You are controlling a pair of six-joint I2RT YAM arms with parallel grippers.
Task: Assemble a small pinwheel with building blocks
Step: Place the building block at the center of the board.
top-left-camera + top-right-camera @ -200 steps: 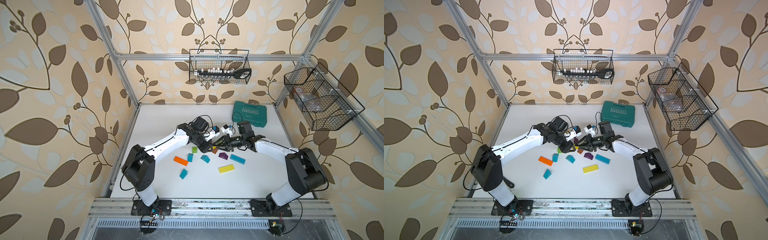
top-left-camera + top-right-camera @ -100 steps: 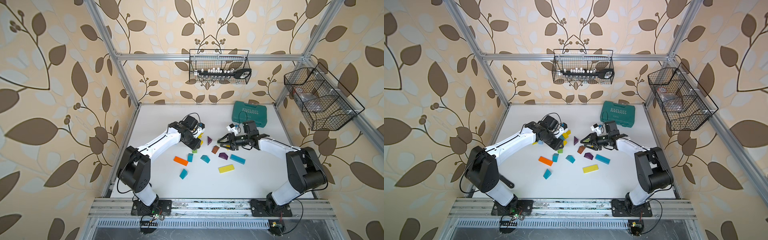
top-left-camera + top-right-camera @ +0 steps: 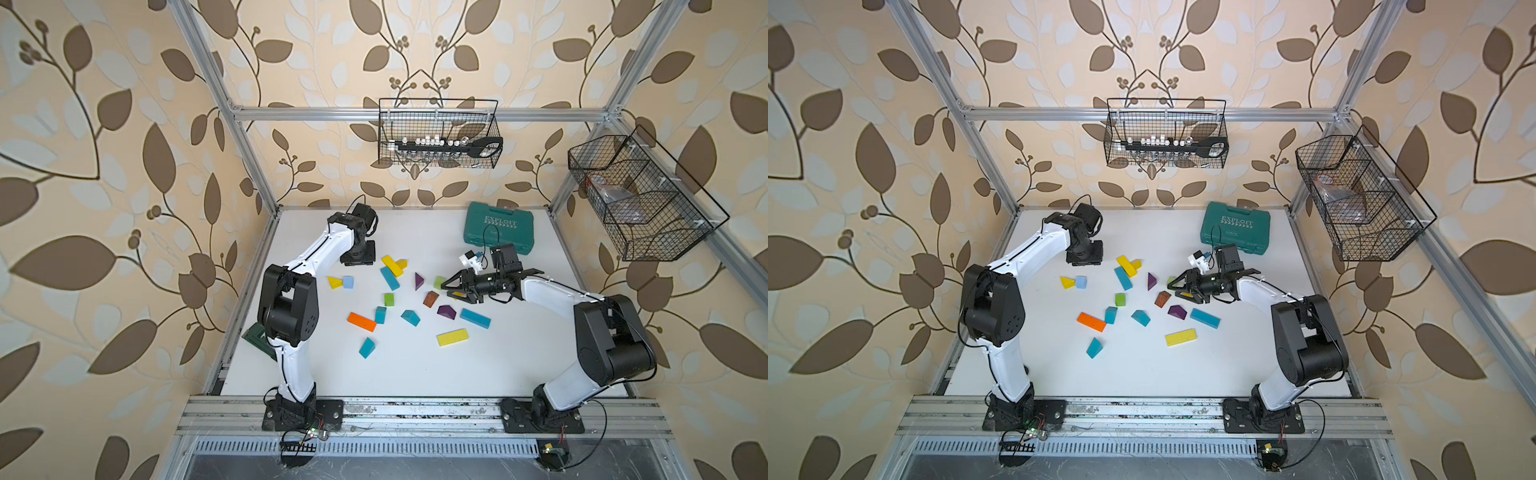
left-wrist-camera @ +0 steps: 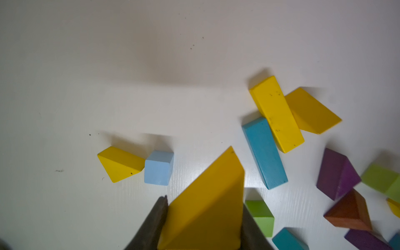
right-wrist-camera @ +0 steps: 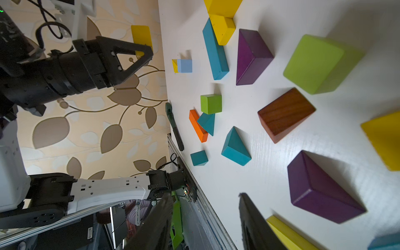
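In both top views the building blocks [image 3: 452, 337] lie loose and scattered across the white table [image 3: 415, 374], with no pinwheel form evident. A pale-blue cube [image 3: 348, 282] touching a loose yellow wedge [image 3: 334, 282] sits apart toward the left. The left gripper [image 3: 358, 258] hangs pointing down over the far left of the table, its grasp hidden from above. The right gripper [image 3: 1173, 288] lies low among the central blocks, jaws parted, near a brown wedge [image 3: 1163, 299]. The teal case [image 3: 1234, 227] stands well apart at the back. In the left wrist view the fingers [image 4: 155, 220] are clamped on the held yellow wedge [image 4: 207, 201], with the cube-and-wedge pair on the table beyond it. In the right wrist view the fingers [image 5: 253, 223] stand apart with nothing between them, and a purple wedge [image 5: 320, 190] lies just beside. Across the table the same view shows the left gripper clear of the surface with its yellow piece. Assessment: the step in hand appears to be carrying a blade piece to the build spot, and assembly is at an early stage. The next move likely calls for lowering the wedge flat against the pale-blue cube and releasing without nudging the pair. The right gripper is placed to take up a purple or brown wedge.
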